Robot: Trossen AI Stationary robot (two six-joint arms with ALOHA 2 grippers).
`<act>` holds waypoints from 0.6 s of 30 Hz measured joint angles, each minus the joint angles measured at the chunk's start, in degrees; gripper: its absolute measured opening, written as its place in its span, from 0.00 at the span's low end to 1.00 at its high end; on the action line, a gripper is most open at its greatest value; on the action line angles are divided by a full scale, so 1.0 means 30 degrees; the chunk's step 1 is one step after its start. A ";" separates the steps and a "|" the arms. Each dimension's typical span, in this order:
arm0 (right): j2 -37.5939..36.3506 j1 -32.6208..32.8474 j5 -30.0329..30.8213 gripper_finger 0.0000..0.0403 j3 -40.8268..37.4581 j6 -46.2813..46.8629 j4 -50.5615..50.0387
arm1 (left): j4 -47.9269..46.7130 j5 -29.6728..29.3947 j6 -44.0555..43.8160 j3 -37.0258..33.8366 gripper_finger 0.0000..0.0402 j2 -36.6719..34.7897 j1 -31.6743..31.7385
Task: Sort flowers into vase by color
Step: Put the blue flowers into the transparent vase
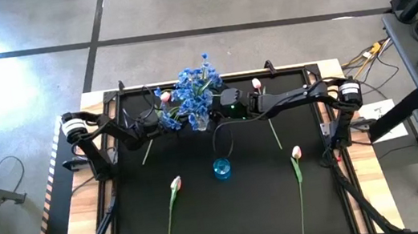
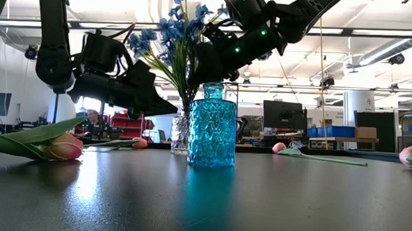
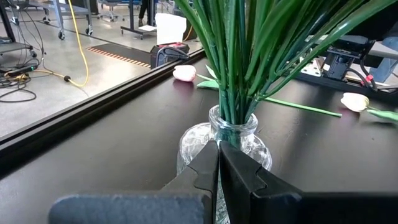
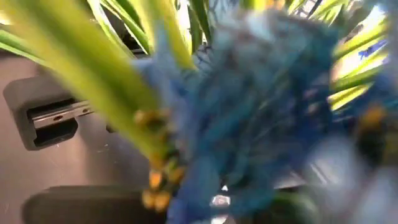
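the left gripper [image 3: 217,163], fingers pressed shut, sits against the clear glass vase [image 3: 249,142] holding the blue-blossomed green-stemmed sprays [image 1: 193,89]; the right gripper [image 1: 219,103] is in the blossoms, grip unclear. pink-white tulip buds [image 1: 175,184] lie around.

4 tulips [image 1: 176,183] on the table, 2 vases [image 1: 222,168], 1 bunch of blue sprays [image 1: 193,87].
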 joint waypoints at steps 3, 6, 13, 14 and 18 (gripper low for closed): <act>-0.0173 0.0050 0.0000 0.21 -0.0018 -0.0056 -0.0061 | 0.0000 0.0000 -0.0006 0.0000 0.00 0.0000 0.0000; -0.0513 0.0143 -0.0007 0.32 -0.0021 -0.0099 -0.0095 | 0.0000 0.0000 0.0000 0.0000 0.00 0.0000 0.0000; -0.1679 0.0373 -0.0026 0.46 -0.0015 -0.0144 -0.1132 | -0.0029 0.0000 -0.0001 0.0000 0.00 0.0000 -0.0007; -0.1773 0.0390 -0.0028 0.46 -0.0015 -0.0168 -0.1129 | -0.0034 0.0000 -0.0002 0.0000 0.00 0.0000 -0.0007; -0.1863 0.0429 -0.0510 0.42 -0.0015 -0.0163 -0.1122 | -0.0098 0.0000 0.0000 0.0000 0.00 0.0000 -0.0007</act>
